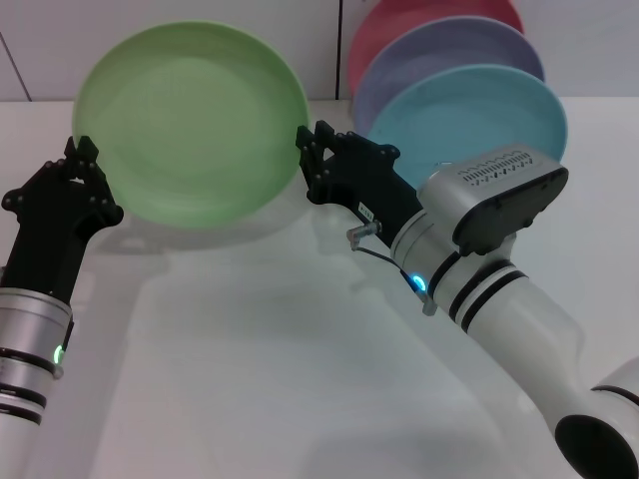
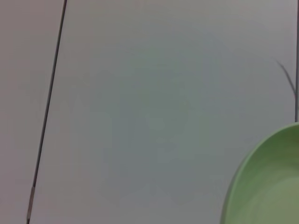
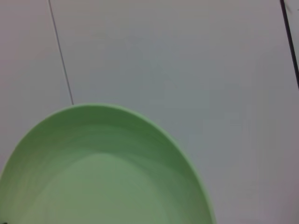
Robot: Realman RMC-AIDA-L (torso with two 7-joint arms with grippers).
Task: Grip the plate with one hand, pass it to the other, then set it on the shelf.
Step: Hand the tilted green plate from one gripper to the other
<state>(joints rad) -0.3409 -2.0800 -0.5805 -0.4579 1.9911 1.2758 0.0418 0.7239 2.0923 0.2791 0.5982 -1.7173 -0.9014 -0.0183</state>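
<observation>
The white desk (image 1: 250, 379) carries, along its far edge on the robot's right, three plates standing on edge one behind another: a light-blue plate (image 1: 479, 110) in front, a lavender plate (image 1: 439, 50) behind it and a pink plate (image 1: 419, 15) rearmost.

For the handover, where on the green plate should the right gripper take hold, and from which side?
On the rim nearest it, coming from the robot's right. The plate is held up, tilted, face toward the camera. The left gripper is at the opposite edge; the right gripper is already at the free rim, so a thin edge pinch probably suits.
</observation>
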